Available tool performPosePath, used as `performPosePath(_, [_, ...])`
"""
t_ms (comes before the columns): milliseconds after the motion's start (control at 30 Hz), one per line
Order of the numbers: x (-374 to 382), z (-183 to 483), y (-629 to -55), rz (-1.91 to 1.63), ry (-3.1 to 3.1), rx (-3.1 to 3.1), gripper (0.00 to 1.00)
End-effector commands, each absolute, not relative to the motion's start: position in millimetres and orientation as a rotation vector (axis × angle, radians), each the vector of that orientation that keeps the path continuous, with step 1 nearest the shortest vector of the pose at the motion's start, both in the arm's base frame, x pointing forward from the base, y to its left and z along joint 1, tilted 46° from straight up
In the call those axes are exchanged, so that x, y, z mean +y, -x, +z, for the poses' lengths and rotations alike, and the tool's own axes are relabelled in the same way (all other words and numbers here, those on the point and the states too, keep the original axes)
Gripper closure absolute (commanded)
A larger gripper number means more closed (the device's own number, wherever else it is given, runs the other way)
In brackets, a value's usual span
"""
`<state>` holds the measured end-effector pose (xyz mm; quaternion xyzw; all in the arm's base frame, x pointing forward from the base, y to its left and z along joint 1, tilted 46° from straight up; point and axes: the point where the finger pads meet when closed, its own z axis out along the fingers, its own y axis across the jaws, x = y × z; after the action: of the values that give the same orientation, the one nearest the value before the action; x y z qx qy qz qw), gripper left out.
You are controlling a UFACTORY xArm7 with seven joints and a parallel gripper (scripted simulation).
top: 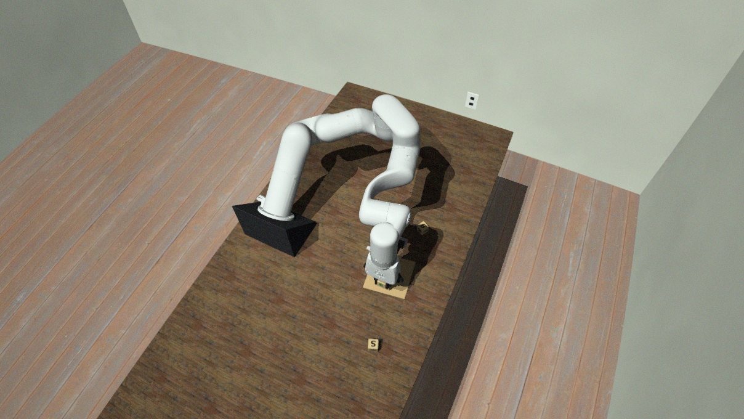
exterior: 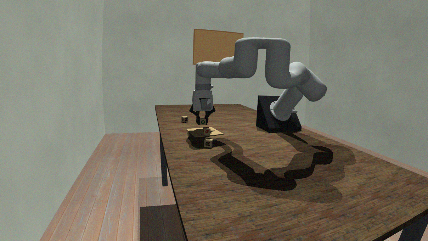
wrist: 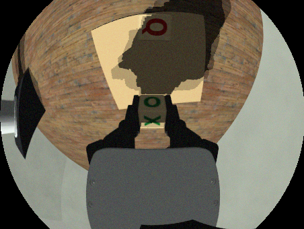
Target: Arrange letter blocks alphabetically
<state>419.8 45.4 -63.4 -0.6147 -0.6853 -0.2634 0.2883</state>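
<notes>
My gripper (exterior: 203,119) is shut on a wooden block (exterior: 203,121) with a green O and a green X on its sides (wrist: 152,112); its top face shows between the fingers. I hold it a little above the tan mat (exterior: 205,132), which also shows in the wrist view (wrist: 152,60) and in the top view (top: 386,287). A block with a red Q on top (wrist: 154,27) lies on the mat (exterior: 206,130), apart from the held block. A block showing R (exterior: 208,142) (top: 423,227) sits on the table just off the mat's edge. A block with S on top (top: 373,344) (exterior: 184,119) lies far from the mat.
The black robot base (top: 274,228) stands at the table's side. A dark bench (top: 468,301) runs along the opposite table edge. The arm's shadow covers part of the mat and the table beside it.
</notes>
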Motion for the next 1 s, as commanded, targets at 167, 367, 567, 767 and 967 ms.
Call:
performPosePath(167, [54.5,-73.5,-420.6,-0.706,1.647,-1.832,0.73])
performPosePath(367, [56.8,-75.8,-420.4,-0.706,1.647,-1.832,0.73])
performPosePath(567, [56.8,-75.8,-420.4,-0.706,1.647,-1.832,0.73])
performPosePath(767, [56.8,-75.8,-420.4,-0.706,1.647,-1.832,0.73])
performPosePath(967, [56.8,-75.8,-420.4,-0.706,1.647,-1.832,0.73])
